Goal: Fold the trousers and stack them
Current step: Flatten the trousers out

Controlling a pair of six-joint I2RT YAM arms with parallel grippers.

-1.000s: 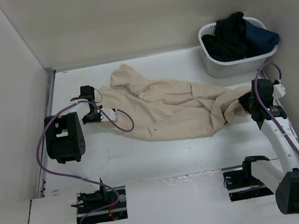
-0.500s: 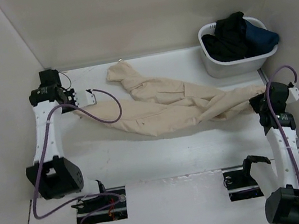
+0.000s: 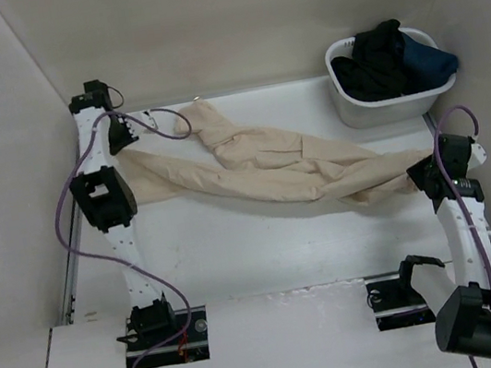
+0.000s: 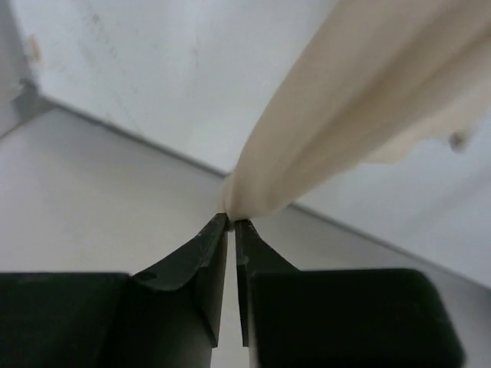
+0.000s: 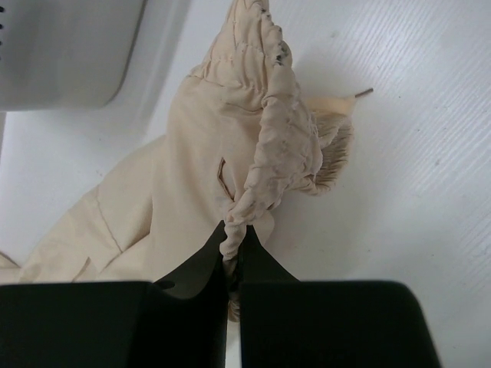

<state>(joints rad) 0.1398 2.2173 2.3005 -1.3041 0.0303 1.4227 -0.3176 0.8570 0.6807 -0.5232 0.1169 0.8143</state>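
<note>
On the flat white table (image 3: 240, 269), the long beige cloth trousers (image 3: 271, 170) now stretch from the far left corner to the right side. A moment ago they already lay stretched out. The arms have pulled them out long, so they look ready for folding. The left gripper (image 4: 232, 224) is clamped on one end, and the right gripper (image 5: 232, 230) pinches the crinkly end. The left arm hides some of the cloth.
</note>
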